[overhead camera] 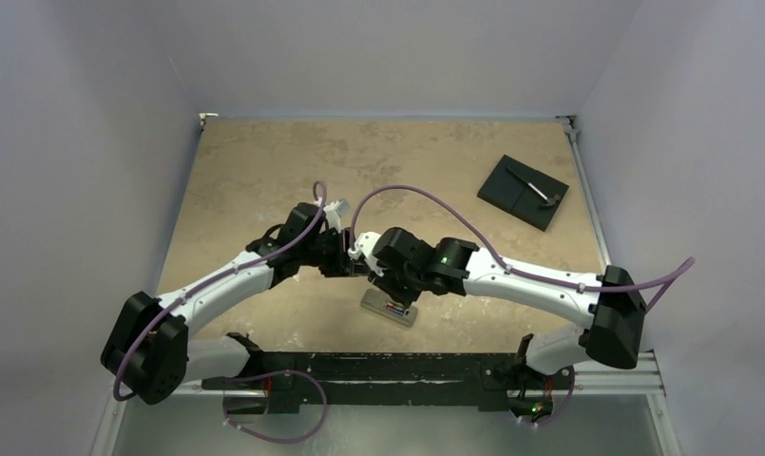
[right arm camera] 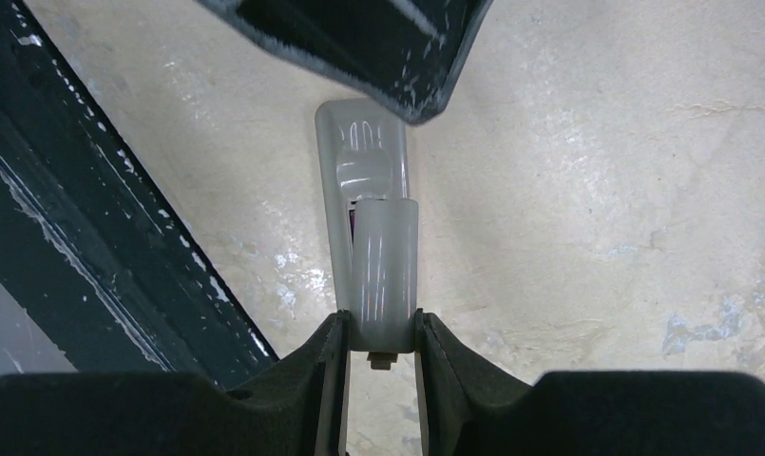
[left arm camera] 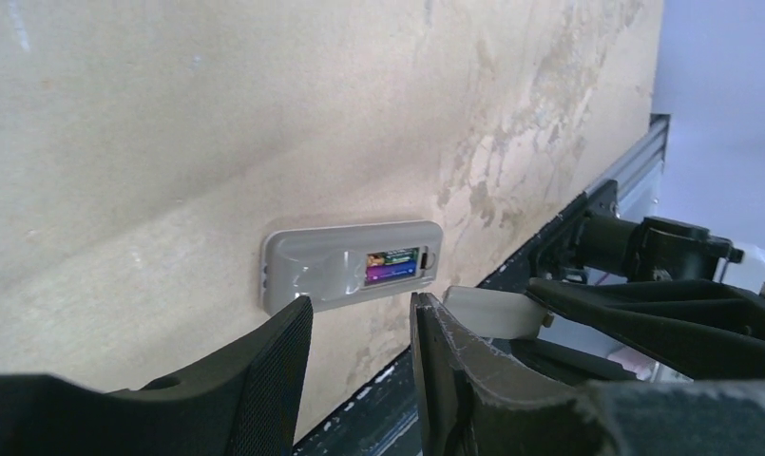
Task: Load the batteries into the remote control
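A black rail [overhead camera: 407,366] runs along the near edge of the beige table [overhead camera: 264,171], with both arm bases bolted to it. The two arms bend inward so that their wrists meet over the middle of the table.

Just beyond the rail lies the remote control [overhead camera: 390,309], grey back up and set at a slant. Its battery bay is uncovered, and the batteries [left arm camera: 392,266] sit side by side inside it, one with a green label and one purple.

The right gripper [right arm camera: 381,328] hangs directly above the remote, its jaws clamped on the sides of a narrow grey cover strip [right arm camera: 383,266]. The strip lies lengthwise over the bay. In the right wrist view it hides all but a dark sliver of the batteries, and it does not touch the remote.

The left gripper [left arm camera: 361,304] hovers just beside the remote, across from the right gripper. Its jaws stand apart with nothing between them. One of its fingers blocks a corner of the remote's far end in the right wrist view.

Well apart, in the far right corner, lies a square black plate [overhead camera: 511,201] with a thin grey item [overhead camera: 535,187] on it, too small to identify.
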{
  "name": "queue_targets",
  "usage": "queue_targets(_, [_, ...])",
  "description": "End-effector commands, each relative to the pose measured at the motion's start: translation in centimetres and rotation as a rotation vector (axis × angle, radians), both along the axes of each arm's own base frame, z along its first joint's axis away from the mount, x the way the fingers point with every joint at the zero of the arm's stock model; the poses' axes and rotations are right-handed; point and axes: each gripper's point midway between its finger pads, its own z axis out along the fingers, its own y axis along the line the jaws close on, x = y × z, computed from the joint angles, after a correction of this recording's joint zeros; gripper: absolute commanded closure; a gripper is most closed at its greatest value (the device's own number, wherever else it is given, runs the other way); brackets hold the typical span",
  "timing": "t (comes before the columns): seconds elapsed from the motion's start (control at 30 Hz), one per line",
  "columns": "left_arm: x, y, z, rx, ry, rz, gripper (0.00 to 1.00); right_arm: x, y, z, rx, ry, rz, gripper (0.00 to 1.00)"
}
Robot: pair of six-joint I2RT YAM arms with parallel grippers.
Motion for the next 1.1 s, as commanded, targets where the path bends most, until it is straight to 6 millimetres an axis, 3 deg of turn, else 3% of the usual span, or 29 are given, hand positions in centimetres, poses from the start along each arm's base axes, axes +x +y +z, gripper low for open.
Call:
queue_targets(0.0, [1.8,1.8,0.7,0.089,-0.068,0.089,0.58,-0.1,-0.4,-0.9,-0.022,0.009,0.013,1.00])
queue_targets(0.27, [2.0,3.6,-0.3,0.173,-0.060,0.135,0.58,-0.1,-1.6,-2.6,-0.087,0.009,0.012,1.00])
queue_targets(0.57, [1.9,3.4,0.1,0.160,-0.083,0.113,0.58,0.4,-1.9,-3.8,-0.171,0.006,0.041,1.00])
queue_targets(1.07, [1.9,3.2,-0.5,0.166,-0.078,0.086,0.58,-1.0,-0.2,-4.6,-0.095,0.083,0.071,1.00])
